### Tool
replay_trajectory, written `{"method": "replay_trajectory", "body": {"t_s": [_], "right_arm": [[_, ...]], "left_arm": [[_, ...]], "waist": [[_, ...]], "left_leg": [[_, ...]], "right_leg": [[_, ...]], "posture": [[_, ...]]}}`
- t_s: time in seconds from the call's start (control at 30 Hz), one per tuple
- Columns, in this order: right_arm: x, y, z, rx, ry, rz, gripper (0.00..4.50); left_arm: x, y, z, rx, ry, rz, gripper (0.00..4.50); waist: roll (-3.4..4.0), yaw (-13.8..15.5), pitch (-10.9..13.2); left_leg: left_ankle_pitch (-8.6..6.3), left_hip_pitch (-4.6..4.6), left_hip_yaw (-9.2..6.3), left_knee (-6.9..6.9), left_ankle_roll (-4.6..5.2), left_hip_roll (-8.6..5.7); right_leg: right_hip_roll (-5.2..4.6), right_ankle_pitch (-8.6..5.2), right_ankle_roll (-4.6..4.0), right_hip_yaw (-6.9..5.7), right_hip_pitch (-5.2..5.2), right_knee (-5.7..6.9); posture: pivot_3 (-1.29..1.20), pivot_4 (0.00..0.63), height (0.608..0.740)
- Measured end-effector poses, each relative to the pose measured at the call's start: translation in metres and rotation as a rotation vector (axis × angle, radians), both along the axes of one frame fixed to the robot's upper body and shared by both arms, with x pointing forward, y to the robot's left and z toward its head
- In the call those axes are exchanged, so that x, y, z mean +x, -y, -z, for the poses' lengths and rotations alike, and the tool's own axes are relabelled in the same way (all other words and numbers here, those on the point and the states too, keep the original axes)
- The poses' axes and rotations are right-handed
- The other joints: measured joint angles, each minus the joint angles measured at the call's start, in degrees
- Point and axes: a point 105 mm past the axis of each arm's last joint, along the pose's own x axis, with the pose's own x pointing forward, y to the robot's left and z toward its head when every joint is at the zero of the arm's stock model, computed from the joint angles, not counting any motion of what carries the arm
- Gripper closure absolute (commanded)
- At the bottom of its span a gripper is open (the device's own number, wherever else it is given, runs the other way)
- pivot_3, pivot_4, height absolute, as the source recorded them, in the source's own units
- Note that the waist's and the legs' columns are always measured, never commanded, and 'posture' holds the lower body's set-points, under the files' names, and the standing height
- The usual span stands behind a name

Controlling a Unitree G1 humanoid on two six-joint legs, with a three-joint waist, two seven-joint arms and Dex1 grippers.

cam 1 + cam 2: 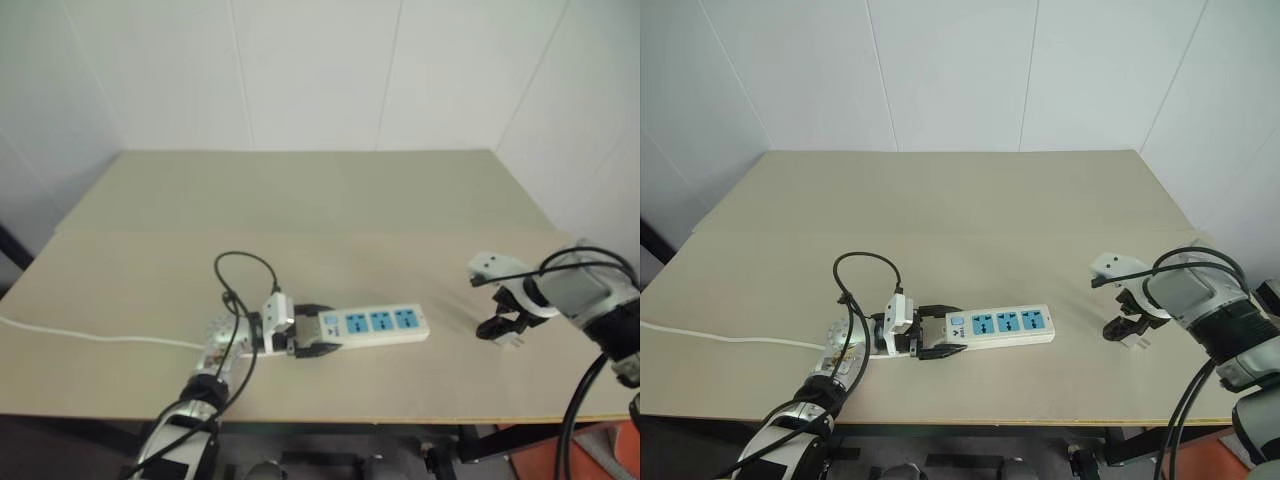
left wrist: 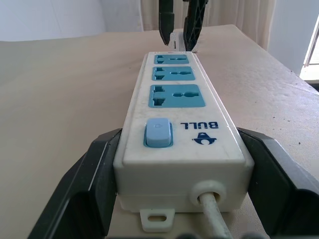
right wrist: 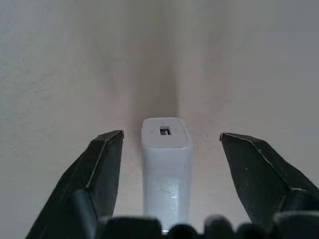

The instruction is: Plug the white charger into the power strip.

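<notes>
Left gripper [image 2: 174, 199] clamps the power strip [image 1: 372, 325] at its switch end, table [image 1: 320, 200] centre; right gripper [image 3: 169, 144], at three o'clock, straddles the white charger [image 3: 166, 159], fingers spread, not touching.

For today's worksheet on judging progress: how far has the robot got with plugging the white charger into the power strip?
Done: the left gripper brackets the switch end of the power strip, steadying it. In hand: the right gripper is down around the white charger on the table, fingers not touching it. Left: grip, lift, carry over, plug in; all three sockets are empty.
</notes>
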Motion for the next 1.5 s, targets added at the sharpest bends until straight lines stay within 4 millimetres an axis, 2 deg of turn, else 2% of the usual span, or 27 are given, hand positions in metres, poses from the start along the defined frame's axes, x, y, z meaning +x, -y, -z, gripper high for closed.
{"method": "replay_trajectory", "body": {"t_s": [0.17,0.2,0.53,0.63,0.73,0.8,0.87,0.97,1.03,1.17,1.33,1.5], "right_arm": [[0.001,-0.001,0.002,0.000,-0.004,-0.006,3.30],[0.001,-0.001,0.002,0.000,-0.004,-0.006,3.39],[-0.001,-0.011,-0.003,-0.029,0.028,-0.096,3.39],[0.004,-0.022,-0.026,0.022,0.178,-0.180,3.39],[0.010,-0.041,-0.064,0.197,0.413,-0.292,3.39],[0.007,-0.061,-0.088,0.389,0.570,-0.388,3.39],[0.003,-0.076,-0.097,0.512,0.670,-0.459,3.39],[0.000,-0.102,-0.088,0.683,0.783,-0.530,3.39],[-0.001,-0.117,-0.079,0.784,0.797,-0.548,3.39],[-0.003,-0.138,-0.090,1.050,0.895,-0.569,3.39],[-0.013,-0.153,-0.083,1.297,0.905,-0.599,3.39],[-0.012,-0.162,-0.061,1.360,0.796,-0.600,3.39]], "left_arm": [[-0.001,0.000,0.001,-0.002,0.004,-0.010,1.25],[-0.001,0.000,0.001,-0.002,0.004,-0.011,1.25],[-0.001,0.000,0.001,0.008,-0.022,0.001,1.25],[0.001,-0.002,0.000,0.032,-0.025,0.020,1.25],[0.003,-0.002,-0.002,0.061,-0.026,0.046,1.25],[0.005,-0.004,-0.003,0.081,-0.046,0.066,1.25],[0.007,-0.006,-0.003,0.095,-0.057,0.077,1.25],[0.010,-0.008,-0.004,0.119,-0.068,0.093,1.25],[0.011,-0.008,-0.005,0.125,-0.069,0.101,1.25],[0.011,-0.008,-0.005,0.133,-0.073,0.109,1.25],[0.004,-0.008,-0.003,0.129,-0.075,0.143,1.25],[0.002,-0.012,-0.003,0.141,-0.069,0.152,1.25]], "waist": [[0.07,0.0,0.0],[0.07,0.0,0.0],[0.11,-0.1,-0.1],[0.10,0.0,-0.1],[0.07,-0.1,0.0],[0.01,-0.3,0.0],[-0.09,-0.4,-0.1],[-0.14,-0.8,-0.1],[-0.12,-0.9,-0.1],[-0.12,-0.9,-0.1],[-0.12,-0.8,-0.1],[-0.11,-1.0,-0.1]], "left_leg": [[0.00,0.00,0.00,0.00,0.00,0.00],[0.00,0.01,0.00,0.00,0.00,0.00],[0.00,0.01,-0.01,0.00,0.00,-0.01],[0.00,-0.03,-0.04,-0.01,0.00,-0.01],[0.00,-0.04,-0.05,0.00,0.00,0.00],[0.00,0.02,-0.08,-0.02,0.01,0.01],[0.00,0.08,-0.10,-0.02,0.01,0.03],[0.00,0.13,-0.07,-0.01,0.01,0.04],[0.00,0.07,-0.05,-0.01,0.00,0.02],[0.00,0.08,-0.08,-0.03,0.01,0.04],[0.00,0.09,-0.09,-0.03,0.01,0.04],[0.00,0.20,-0.07,-0.04,0.00,0.04]], "right_leg": [[0.00,0.00,0.00,0.00,0.00,0.00],[0.00,0.00,0.00,0.00,0.02,0.00],[0.00,0.00,0.00,0.00,0.01,0.01],[0.01,-0.01,0.01,-0.03,-0.01,-0.03],[0.01,0.00,0.02,-0.04,0.03,-0.05],[0.05,0.01,0.01,-0.05,0.10,-0.03],[0.07,0.01,0.01,-0.06,0.14,-0.02],[0.09,0.02,0.00,-0.01,0.15,0.05],[0.08,0.02,-0.01,0.02,0.04,0.11],[0.09,0.02,-0.01,-0.01,0.08,0.08],[0.08,0.02,-0.01,-0.02,0.10,0.07],[0.11,0.01,-0.03,0.00,0.11,0.16]], "posture": [[0.00,0.150,0.740],[0.00,0.150,0.740],[0.00,0.150,0.740],[0.00,0.150,0.740],[0.00,0.150,0.740],[0.00,0.150,0.740],[0.00,0.150,0.740],[0.00,0.150,0.740],[0.00,0.150,0.740],[0.00,0.150,0.740],[0.00,0.150,0.740],[0.00,0.150,0.740]]}}
